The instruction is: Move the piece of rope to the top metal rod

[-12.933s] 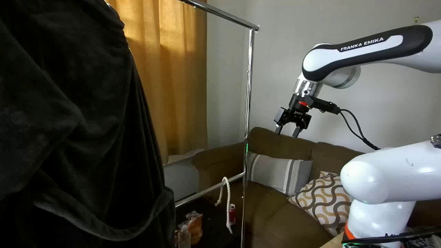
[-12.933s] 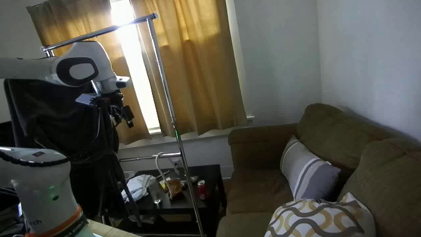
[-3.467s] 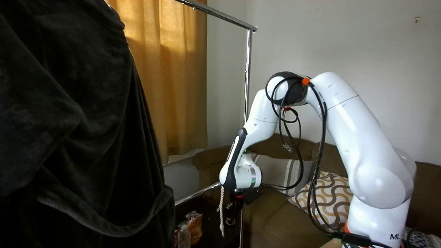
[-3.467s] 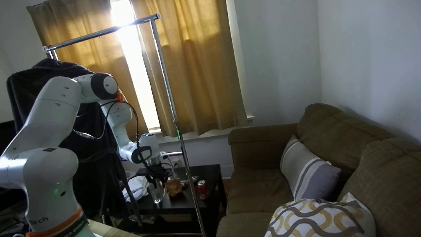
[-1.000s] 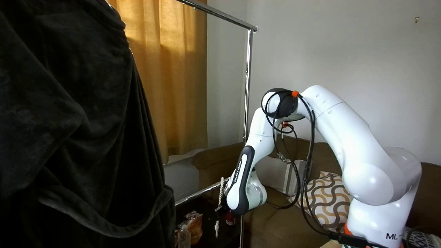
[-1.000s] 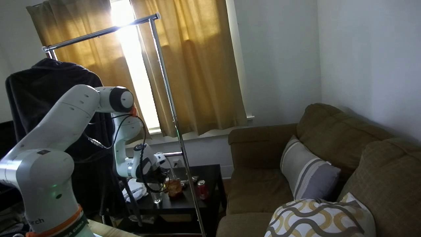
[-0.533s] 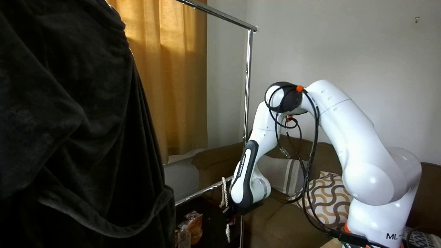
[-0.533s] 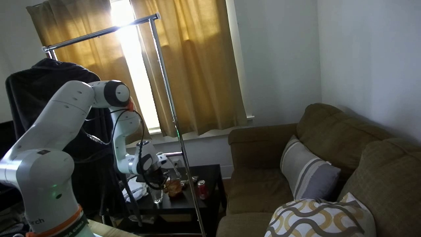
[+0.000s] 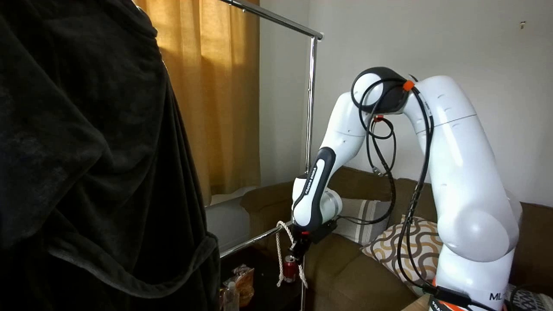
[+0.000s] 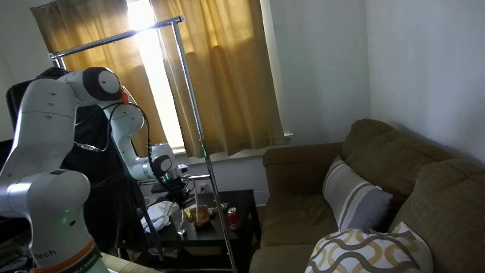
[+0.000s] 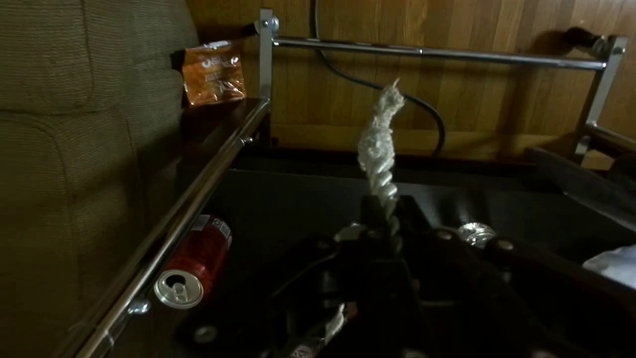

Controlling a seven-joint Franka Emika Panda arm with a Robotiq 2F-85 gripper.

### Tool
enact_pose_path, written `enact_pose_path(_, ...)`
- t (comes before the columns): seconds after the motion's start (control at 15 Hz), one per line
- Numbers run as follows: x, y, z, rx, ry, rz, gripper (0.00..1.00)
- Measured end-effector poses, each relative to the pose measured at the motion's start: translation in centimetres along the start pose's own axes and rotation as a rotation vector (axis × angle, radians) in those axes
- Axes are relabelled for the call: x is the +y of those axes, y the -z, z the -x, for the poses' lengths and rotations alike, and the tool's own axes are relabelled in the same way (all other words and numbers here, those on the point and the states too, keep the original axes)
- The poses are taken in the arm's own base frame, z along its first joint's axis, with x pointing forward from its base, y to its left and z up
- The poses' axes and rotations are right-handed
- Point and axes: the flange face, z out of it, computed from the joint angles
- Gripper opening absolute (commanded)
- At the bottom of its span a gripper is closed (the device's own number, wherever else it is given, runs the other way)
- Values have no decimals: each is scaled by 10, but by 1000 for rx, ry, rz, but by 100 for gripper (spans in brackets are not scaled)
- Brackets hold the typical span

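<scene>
The white piece of rope [image 9: 280, 259] hangs looped over the lower rod [image 9: 250, 242] of the rack in an exterior view. One strand dangles free; the other slants down to my gripper [image 9: 298, 254], and its end hangs below. In the wrist view, my gripper [image 11: 391, 209] is shut on the piece of rope [image 11: 378, 164], whose frayed end sticks out past the fingertips. In both exterior views the top metal rod [image 9: 276, 18] [image 10: 113, 38] runs well above the gripper, with no rope over it. The arm partly covers the rope [image 10: 196, 201] and lower rod from the other side.
A dark robe [image 9: 108, 151] hangs on the rack, beside its upright post [image 9: 310, 99]. Below the rope stands a black table [image 10: 244, 199] with a red can [image 10: 233, 218], a clear bottle [image 10: 179, 223] and an orange packet [image 10: 201, 218]. The sofa [image 10: 303, 182] lies beyond the post.
The gripper has moved up and away from the hanging rope strand, drawing the held strand outward, so the two strands now spread apart. The elbow has risen. Much earlier, the gripper was open, far from the rope.
</scene>
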Motion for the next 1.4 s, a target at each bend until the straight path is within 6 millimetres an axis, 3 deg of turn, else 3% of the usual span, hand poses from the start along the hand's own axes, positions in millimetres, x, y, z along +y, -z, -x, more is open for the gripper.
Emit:
enact_pose_path(0.53, -11, 105, -17, -4, 205, 172, 3)
enact_pose_path(1.07, -33, 182, -40, 243, 361, 336, 3)
enact_pose_path(1.4, -44, 227, -42, 400, 383, 436, 3)
